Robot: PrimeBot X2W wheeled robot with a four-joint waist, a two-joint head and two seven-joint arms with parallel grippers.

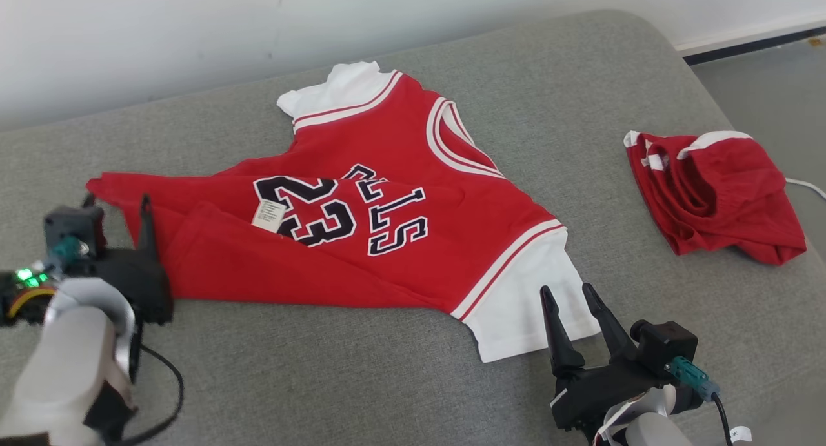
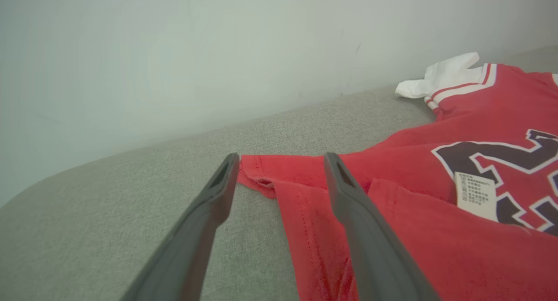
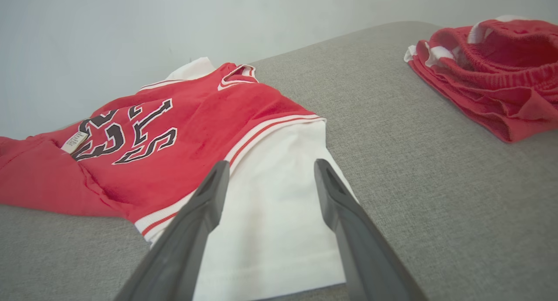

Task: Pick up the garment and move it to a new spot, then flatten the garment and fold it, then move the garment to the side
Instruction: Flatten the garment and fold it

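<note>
1. Spreading wide at the near left, the left gripper [image 1: 119,208] grasps nothing. In the left wrist view, the left gripper [image 2: 281,159] has its two dark fingers [image 2: 209,214] well apart over the left corner of the garment [image 2: 436,248], and the red hem lies between the tips. I cannot tell whether either finger touches the cloth.
2. Just right of it, the garment [image 1: 400,175] lies in the middle of the grey cushion [image 1: 322,381]. It is a red jersey with white sleeves, spread mostly flat, with its hem to the left and its neck opening to the far right.
3. A dark number 23 and dark letters with white outlines run across the chest. The near-left part is folded over them, and a white label [image 1: 270,215] shows at the edge of the fold.
4. The far sleeve [image 1: 335,88] points toward the pale wall [image 1: 129,39], and the near sleeve [image 1: 529,304] lies toward the near right.
5. At the near right, the right gripper [image 1: 568,291] is released and holds nothing. Its tips are over the edge of the near sleeve. In the right wrist view, the right gripper [image 3: 271,164] frames that white cloth between its parted fingers.
6. Far right, a pair of red shorts [image 1: 710,188] lies crumpled, well apart from the jersey with bare cushion between them. A white cable [image 1: 806,186] runs just beside the shorts.
</note>
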